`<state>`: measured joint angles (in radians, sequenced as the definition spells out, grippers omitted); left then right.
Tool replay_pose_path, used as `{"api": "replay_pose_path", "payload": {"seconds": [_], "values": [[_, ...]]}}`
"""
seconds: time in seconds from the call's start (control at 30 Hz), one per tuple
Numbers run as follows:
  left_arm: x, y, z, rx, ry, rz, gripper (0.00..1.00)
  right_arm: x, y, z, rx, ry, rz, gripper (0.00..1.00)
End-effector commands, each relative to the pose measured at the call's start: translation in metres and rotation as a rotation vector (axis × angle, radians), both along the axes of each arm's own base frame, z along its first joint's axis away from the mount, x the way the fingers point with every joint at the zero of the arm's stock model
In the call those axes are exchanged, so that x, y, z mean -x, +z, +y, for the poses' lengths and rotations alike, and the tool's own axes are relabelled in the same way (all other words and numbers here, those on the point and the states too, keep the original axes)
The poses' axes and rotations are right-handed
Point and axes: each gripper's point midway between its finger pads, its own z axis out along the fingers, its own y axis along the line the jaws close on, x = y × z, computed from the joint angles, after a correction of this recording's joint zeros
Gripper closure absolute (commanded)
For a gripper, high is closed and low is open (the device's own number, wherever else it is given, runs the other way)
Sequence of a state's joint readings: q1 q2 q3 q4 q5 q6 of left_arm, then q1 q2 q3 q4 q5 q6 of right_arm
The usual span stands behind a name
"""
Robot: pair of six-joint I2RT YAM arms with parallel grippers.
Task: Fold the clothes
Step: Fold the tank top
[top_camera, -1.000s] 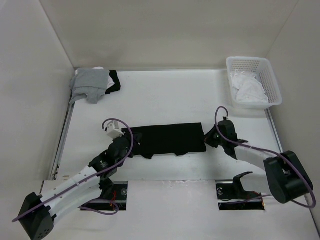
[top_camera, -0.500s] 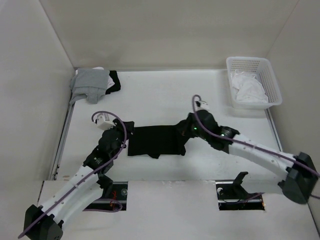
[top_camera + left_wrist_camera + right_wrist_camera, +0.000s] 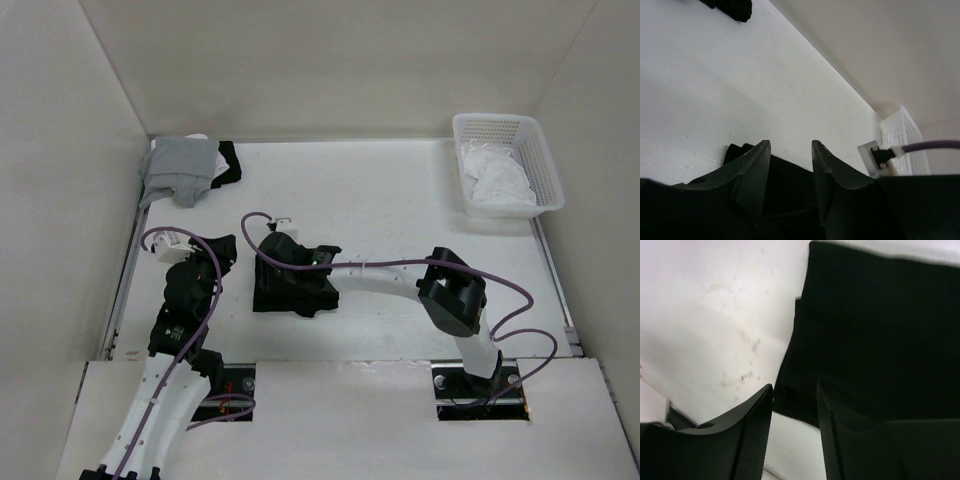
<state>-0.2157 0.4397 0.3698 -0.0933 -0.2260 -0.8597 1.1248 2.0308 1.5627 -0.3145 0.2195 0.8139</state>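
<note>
**While I gripped nothing, the black garment (image 3: 297,292) lay loose on the table (image 3: 400,190)**

Where my right pincer (image 3: 794,390) hung over the garment's left edge, its jaws stood apart with only air between them. My left pincer (image 3: 789,145) was parted too and held nothing, close by that same edge on the outer side. The garment lay as a compact folded heap near the middle of the table. Farther off, a light grey garment (image 3: 183,165) sat bunched in the far left corner. A white cloth (image 3: 497,182) lay in the basket (image 3: 500,128) at the far right.
</note>
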Motion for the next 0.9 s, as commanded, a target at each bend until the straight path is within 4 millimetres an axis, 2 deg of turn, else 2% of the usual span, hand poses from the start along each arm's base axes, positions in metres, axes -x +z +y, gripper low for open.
{"api": "replay_pose_path", "payload": {"seconds": [0.0, 0.1, 0.13, 0.17, 0.23, 0.3, 0.37, 0.43, 0.5, 0.6, 0.7, 0.77, 0.87], "values": [[0.001, 0.015, -0.004, 0.004, -0.044, -0.019, 0.63, 0.007, 0.053, 0.003, -0.114, 0.008, -0.048, 0.54], [-0.003, 0.003, -0.012, 0.014, -0.066, 0.016, 0.63, 0.018, 0.079, -0.02, -0.204, 0.007, -0.086, 0.54], [-0.005, -0.001, -0.017, 0.015, -0.081, 0.028, 0.62, 0.022, 0.083, -0.03, -0.221, 0.004, -0.092, 0.56], [-0.007, -0.004, -0.023, 0.017, -0.1, 0.036, 0.62, 0.022, 0.083, -0.042, -0.23, -0.007, -0.099, 0.62], [-0.011, -0.009, -0.042, 0.032, -0.153, 0.043, 0.61, 0.014, 0.075, -0.063, -0.227, -0.043, -0.103, 0.78], [-0.014, -0.017, -0.07, 0.038, -0.223, 0.065, 0.6, 0.007, 0.057, -0.08, -0.202, -0.069, -0.076, 0.97], [-0.012, -0.036, -0.09, 0.018, -0.259, 0.11, 0.62, 0.006, 0.041, -0.095, -0.17, -0.08, -0.071, 1.0], [-0.007, -0.056, -0.093, -0.014, -0.252, 0.152, 0.62, 0.008, 0.032, -0.109, -0.159, -0.1, -0.082, 1.0], [0.002, -0.068, -0.083, -0.028, -0.222, 0.16, 0.59, 0.013, 0.029, -0.124, -0.168, -0.113, -0.102, 0.95], [0.016, -0.078, -0.06, -0.031, -0.156, 0.175, 0.44, 0.025, 0.027, -0.148, -0.187, -0.107, -0.128, 0.78], [0.027, -0.092, -0.046, -0.028, -0.126, 0.214, 0.36, 0.029, 0.025, -0.172, -0.193, -0.123, -0.148, 0.64], [0.032, -0.099, -0.041, -0.024, -0.112, 0.245, 0.35, 0.03, 0.024, -0.188, -0.196, -0.146, -0.16, 0.56], [0.033, -0.096, -0.033, -0.041, -0.088, 0.262, 0.34, 0.032, 0.023, -0.205, -0.198, -0.164, -0.177, 0.49]]}}
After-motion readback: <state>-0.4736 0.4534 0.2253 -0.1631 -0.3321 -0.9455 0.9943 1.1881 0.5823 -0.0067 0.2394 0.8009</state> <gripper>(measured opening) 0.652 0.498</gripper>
